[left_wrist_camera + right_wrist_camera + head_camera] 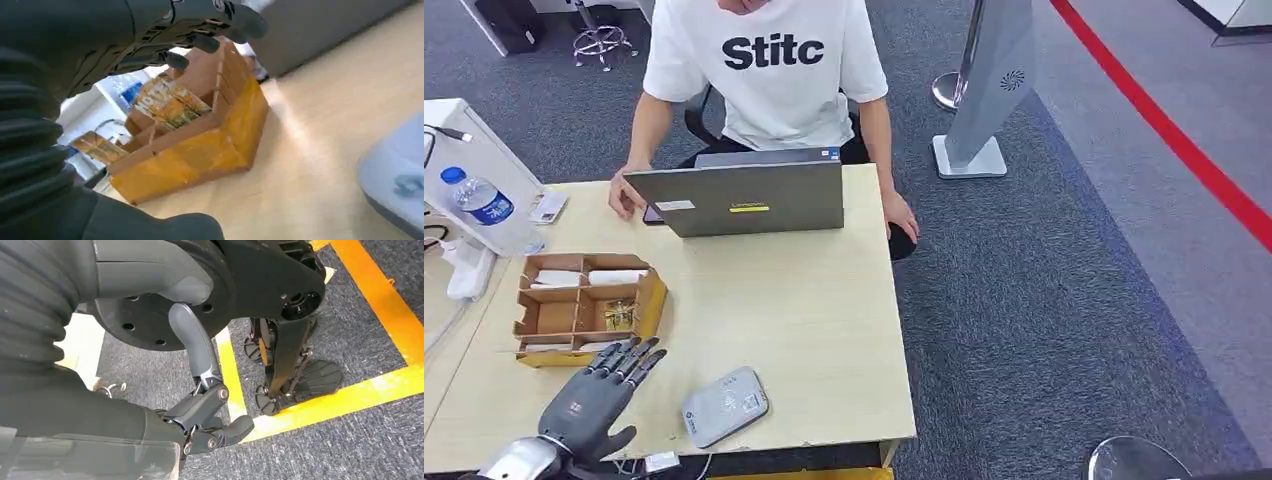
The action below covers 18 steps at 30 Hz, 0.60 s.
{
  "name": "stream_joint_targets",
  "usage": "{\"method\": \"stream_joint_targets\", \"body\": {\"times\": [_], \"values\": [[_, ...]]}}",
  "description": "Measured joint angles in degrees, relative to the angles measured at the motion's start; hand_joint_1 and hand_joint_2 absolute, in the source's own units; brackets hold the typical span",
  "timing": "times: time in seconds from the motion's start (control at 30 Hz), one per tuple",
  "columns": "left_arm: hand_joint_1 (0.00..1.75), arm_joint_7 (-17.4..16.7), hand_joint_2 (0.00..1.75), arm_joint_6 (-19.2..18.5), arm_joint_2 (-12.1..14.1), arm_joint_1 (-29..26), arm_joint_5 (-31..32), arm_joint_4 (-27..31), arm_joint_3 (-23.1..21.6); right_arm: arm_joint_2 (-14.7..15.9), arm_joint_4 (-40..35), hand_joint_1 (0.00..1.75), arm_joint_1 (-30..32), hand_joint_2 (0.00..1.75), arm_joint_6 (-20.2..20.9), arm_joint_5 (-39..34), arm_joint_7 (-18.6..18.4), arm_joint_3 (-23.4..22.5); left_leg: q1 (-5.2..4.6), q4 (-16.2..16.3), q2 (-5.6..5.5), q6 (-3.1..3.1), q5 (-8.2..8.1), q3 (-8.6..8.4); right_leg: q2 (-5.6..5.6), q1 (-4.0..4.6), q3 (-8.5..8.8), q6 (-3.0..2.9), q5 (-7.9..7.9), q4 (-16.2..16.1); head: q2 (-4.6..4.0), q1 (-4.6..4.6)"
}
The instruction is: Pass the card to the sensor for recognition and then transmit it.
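At bench (pixel 824 330) near edge: left hand (pixel 594 395) released, fingers spread, tips at cardboard box (pixel 584 308) front wall. Cards (pixel 620 315) in box compartment. Grey sensor (pixel 724 405) just beside hand. Right hand (pixel 200 410) hangs over carpet, fingers curled, grasping nothing.

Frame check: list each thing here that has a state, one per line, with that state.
left hand: empty, fingers apart, extended at the cardboard box's near edge
right hand: hanging over the floor, fingers curled, empty
cardboard box: open-topped, divided, some compartments filled
laptop: open, lid's back facing the robot
water bottle: capped
sensor: flat on the table, nothing on it
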<state>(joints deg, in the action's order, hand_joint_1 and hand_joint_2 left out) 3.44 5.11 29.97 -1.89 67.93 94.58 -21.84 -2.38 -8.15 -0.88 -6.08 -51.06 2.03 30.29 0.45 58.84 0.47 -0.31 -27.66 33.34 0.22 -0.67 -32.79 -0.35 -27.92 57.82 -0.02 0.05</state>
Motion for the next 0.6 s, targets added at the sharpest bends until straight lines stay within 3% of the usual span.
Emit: {"method": "stream_joint_targets", "body": {"times": [0.07, 0.13, 0.37, 0.6], "values": [[0.0, -0.4, 1.75, 7.3, -1.7, 0.3, 1.3, -2.2, 2.1, 0.0, 0.0, 0.0, 0.0, 1.75, -0.1, 0.0, 0.0, 0.2, -0.01, 0.0, -0.02, 0.0, 0.0, 0.0, -0.02, -0.01, 0.02, 0.0, 0.0, 0.0, 0.0, 0.0], [0.0, -0.5, 1.75, 11.0, -3.6, 0.6, 1.7, -4.1, 4.7, 0.0, 0.0, 0.0, 0.0, 1.75, -0.2, 0.3, 0.1, 0.6, -0.01, 0.0, -0.01, 0.0, 0.0, -0.01, -0.02, 0.0, 0.04, 0.0, 0.0, 0.0, 0.0, 0.0], [0.0, -0.4, 1.75, 13.1, -6.5, 0.9, 2.1, -7.5, 9.6, 0.0, 0.0, 0.0, 0.0, 1.75, -0.3, 0.7, 0.1, 1.3, -0.02, 0.0, -0.03, 0.0, 0.0, -0.01, -0.02, -0.01, 0.03, 0.0, 0.0, 0.0, 0.0, 0.0], [0.0, -0.2, 1.75, 20.6, -9.3, 0.6, 3.5, -9.3, 14.4, 0.0, 0.0, 0.0, 0.0, 1.75, -1.0, 0.7, 0.2, 1.5, -0.01, 0.0, -0.03, 0.0, 0.0, -0.01, -0.03, -0.01, 0.03, 0.0, -0.01, 0.0, 0.0, 0.02]]}}
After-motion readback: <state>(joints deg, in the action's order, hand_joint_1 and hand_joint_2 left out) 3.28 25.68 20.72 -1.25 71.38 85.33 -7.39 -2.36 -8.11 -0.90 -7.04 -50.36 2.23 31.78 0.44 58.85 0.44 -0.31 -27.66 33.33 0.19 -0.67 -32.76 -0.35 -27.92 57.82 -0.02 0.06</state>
